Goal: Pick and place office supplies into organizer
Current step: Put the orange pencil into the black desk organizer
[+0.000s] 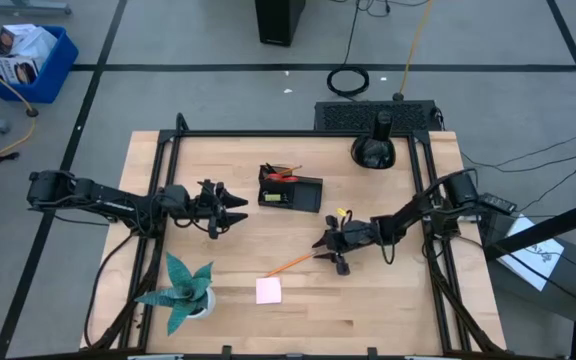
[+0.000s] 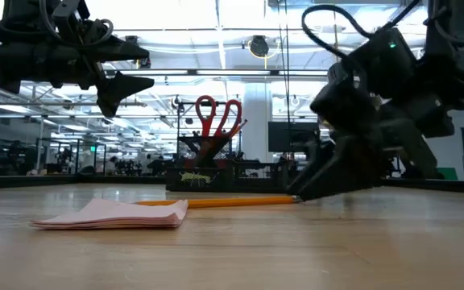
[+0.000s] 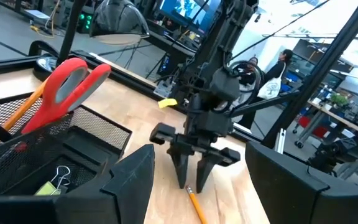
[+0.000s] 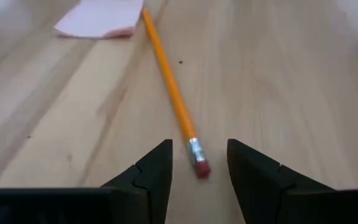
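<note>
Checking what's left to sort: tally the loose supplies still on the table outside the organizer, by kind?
Pencil: 1, its eraser end between the right pincer's open fingers
Pink sticky-note pad: 1
Total: 2

organizer cut off at frame edge, sticky-note pad blurred and cropped

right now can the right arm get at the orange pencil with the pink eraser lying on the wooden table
Probably yes. The right gripper is low over the table with its open fingers either side of the eraser end of the orange pencil, and nothing lies between them.
</note>
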Robot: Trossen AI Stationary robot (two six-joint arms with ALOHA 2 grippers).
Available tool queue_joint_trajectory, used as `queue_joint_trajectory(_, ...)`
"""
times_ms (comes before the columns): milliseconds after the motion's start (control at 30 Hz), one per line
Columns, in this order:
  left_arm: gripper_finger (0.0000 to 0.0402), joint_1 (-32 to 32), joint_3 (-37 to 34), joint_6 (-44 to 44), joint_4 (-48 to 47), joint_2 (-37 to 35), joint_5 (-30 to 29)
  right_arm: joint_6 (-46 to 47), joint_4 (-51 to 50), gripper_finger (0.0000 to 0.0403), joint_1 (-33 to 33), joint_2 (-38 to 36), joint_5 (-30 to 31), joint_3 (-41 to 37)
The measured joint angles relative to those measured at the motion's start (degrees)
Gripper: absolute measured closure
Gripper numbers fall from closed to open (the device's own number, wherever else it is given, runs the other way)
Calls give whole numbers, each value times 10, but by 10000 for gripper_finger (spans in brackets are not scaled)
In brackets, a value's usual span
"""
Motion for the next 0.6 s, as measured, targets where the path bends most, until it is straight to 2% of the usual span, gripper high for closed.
queue_joint_trajectory(200, 146, 0, 0, -4, 0, 0, 2, -7, 14, 257, -2, 31, -27, 18)
queue_joint_trajectory(400, 146, 0, 0, 0, 1, 0, 1, 12, 49, 258, -4, 78, -27, 21)
queue_joint_trajectory(600, 146, 0, 0, -5, -3, 0, 2, 20, 76, 290, -4, 95, -26, 20)
